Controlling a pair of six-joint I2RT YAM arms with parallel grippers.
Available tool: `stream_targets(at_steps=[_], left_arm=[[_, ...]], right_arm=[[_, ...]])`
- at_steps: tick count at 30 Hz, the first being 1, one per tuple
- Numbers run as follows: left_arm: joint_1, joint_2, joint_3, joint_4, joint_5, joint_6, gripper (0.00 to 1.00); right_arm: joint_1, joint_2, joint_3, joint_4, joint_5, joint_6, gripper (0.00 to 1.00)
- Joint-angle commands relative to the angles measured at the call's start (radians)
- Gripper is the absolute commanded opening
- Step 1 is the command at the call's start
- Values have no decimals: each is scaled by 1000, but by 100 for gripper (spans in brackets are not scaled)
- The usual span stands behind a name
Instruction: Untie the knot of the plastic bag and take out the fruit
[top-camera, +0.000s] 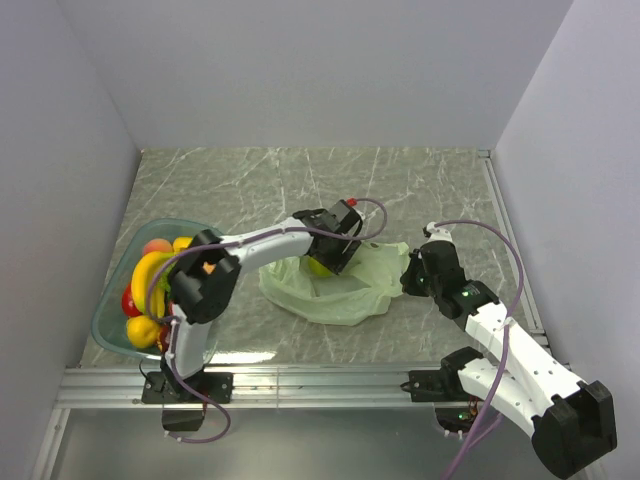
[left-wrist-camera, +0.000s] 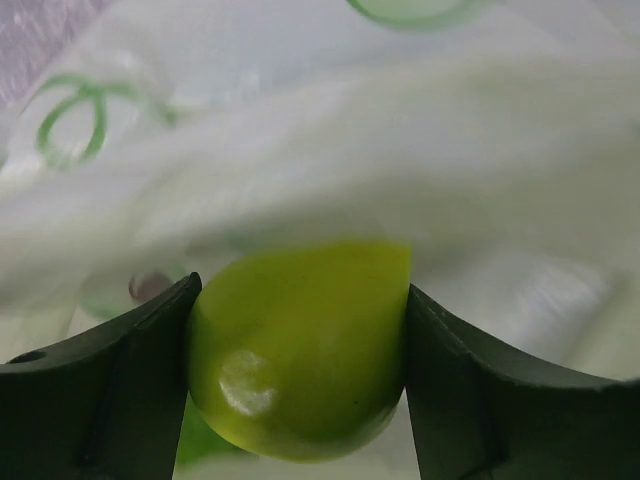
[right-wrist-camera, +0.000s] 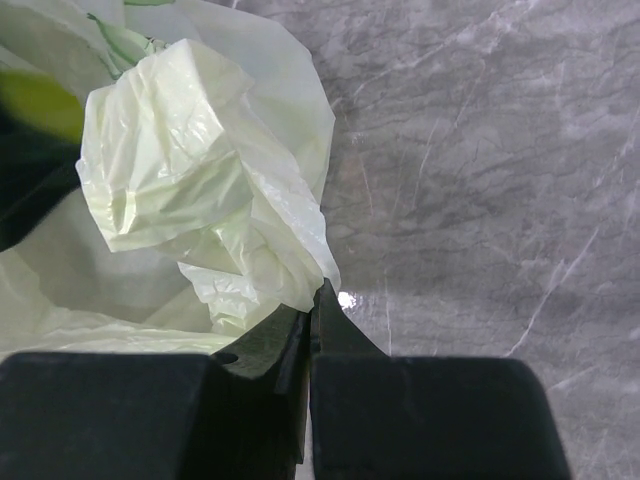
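Plastic bag (top-camera: 335, 300) is lying slack and opened on the desk (top-camera: 300, 190), centre of the top view. At its right edge the right gripper (top-camera: 412, 272) is pinching crumpled film, jaws clenched, likely anchoring the bag so the mouth gapes. From the left, the left gripper (top-camera: 335, 252) is reaching inside, jaws pressing both sides of a round green fruit (left-wrist-camera: 300, 360), grasping it for removal. At far left, the tray (top-camera: 105, 315) is holding bananas (top-camera: 148, 272). Knot not visible.
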Motion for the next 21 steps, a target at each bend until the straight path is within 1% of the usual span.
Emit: stream_targets(at_steps=[1, 2, 6, 7, 9, 10, 11, 12, 13, 14, 15, 16, 17, 18, 19, 20, 21], left_arm=[[-3, -212, -20, -3, 132, -80, 37], [-1, -276, -25, -6, 147, -92, 36], [6, -419, -23, -45, 229, -147, 37], [22, -448, -34, -42, 280, -155, 37], [46, -540, -51, -36, 327, -196, 38], [81, -569, -71, -27, 356, -208, 38], [103, -633, -83, -22, 358, -225, 38], [126, -666, -95, -20, 345, -257, 38], [176, -698, -118, -23, 301, -270, 38], [202, -758, -131, -28, 271, -279, 38], [230, -786, -143, -37, 220, -311, 39], [287, -810, -160, -51, 173, -333, 38], [314, -852, -166, -97, 75, -350, 38], [372, -870, -186, -118, 22, -398, 38], [402, -889, -198, -147, -33, -431, 37], [431, -916, -212, -204, -141, -460, 35], [503, -925, -244, -236, -176, -515, 34]], right_arm=[[-8, -9, 25, -1, 33, -2, 0], [-6, -9, 25, -3, 38, -2, 0], [-8, -3, 33, -3, 45, -5, 0], [-9, -2, 36, -1, 47, -5, 0], [-9, 1, 38, 2, 47, -5, 0], [-8, 4, 38, 2, 47, -5, 0], [-8, 7, 38, 2, 47, -5, 0], [-8, 9, 39, 3, 47, -7, 0], [-8, 9, 39, 5, 45, -7, 0], [-9, 9, 35, 6, 45, -5, 0], [-9, 9, 34, 8, 45, -4, 0], [-9, 12, 33, 11, 44, -5, 0], [-8, 14, 33, 11, 44, -5, 0], [-9, 14, 33, 13, 44, -4, 0], [-9, 17, 33, 14, 39, -2, 0], [-8, 15, 31, 17, 38, -2, 0], [-8, 17, 31, 17, 35, -2, 0]])
